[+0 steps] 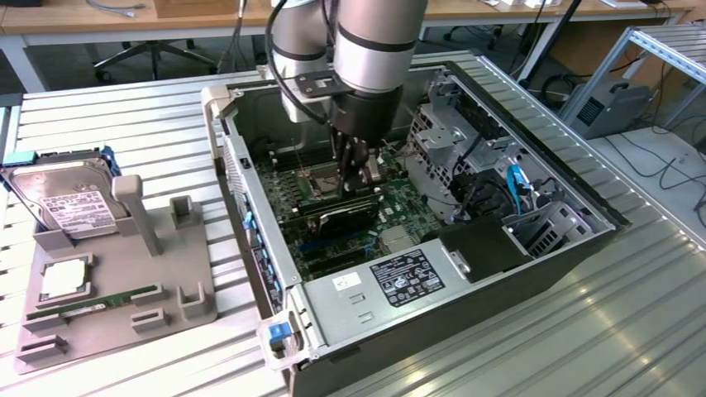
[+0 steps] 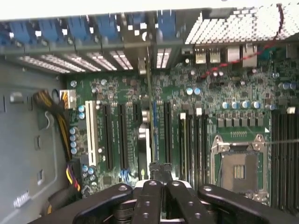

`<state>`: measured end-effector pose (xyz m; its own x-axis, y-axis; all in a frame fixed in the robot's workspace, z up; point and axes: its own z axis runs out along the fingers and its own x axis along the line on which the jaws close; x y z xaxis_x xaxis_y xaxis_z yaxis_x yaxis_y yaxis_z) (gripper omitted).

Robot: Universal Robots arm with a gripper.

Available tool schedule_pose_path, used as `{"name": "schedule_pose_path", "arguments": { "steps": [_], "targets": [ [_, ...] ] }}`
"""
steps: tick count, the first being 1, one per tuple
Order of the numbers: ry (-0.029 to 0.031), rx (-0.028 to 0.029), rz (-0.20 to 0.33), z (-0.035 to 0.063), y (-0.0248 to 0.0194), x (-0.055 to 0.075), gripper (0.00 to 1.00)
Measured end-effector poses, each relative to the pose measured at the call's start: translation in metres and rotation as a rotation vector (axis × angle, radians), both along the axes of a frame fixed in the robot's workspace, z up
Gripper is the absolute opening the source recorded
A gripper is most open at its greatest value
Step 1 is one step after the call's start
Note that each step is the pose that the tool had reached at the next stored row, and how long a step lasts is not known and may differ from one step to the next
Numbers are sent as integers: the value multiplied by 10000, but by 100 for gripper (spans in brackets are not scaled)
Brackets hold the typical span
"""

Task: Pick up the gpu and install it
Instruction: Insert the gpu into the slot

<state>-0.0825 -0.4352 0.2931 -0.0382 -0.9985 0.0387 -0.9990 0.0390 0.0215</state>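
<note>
The gpu [image 1: 340, 217] stands on edge inside the open computer case [image 1: 485, 285], its dark cooler facing the front, sitting in a slot of the green motherboard [image 2: 233, 112]. In the wrist view the gpu [image 2: 148, 109] is a thin edge-on line running from the rear slot brackets toward my fingertips. My gripper [image 1: 360, 178] hangs just over the card's inner end, close to the CPU socket [image 2: 238, 163]. The gripper [image 2: 159, 169] has its black fingertips pressed together, right at the card's top edge. I cannot tell whether they touch the card.
A grey parts stand [image 1: 121, 318] on the slatted table at the exterior view's left carries a silver hard drive [image 1: 69, 203], a square chip [image 1: 64, 277] and a narrow green memory stick [image 1: 94, 304]. Drive cages [image 1: 441, 136] and blue cables [image 1: 514, 184] crowd the case's far side.
</note>
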Motion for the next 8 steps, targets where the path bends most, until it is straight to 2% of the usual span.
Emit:
{"name": "schedule_pose_path", "arguments": {
  "steps": [4,6,8],
  "targets": [
    [194,6,8,-1,0,166,11],
    [257,8,6,-1,0,218,11],
    [293,10,8,-1,-1,246,11]
  ]
}}
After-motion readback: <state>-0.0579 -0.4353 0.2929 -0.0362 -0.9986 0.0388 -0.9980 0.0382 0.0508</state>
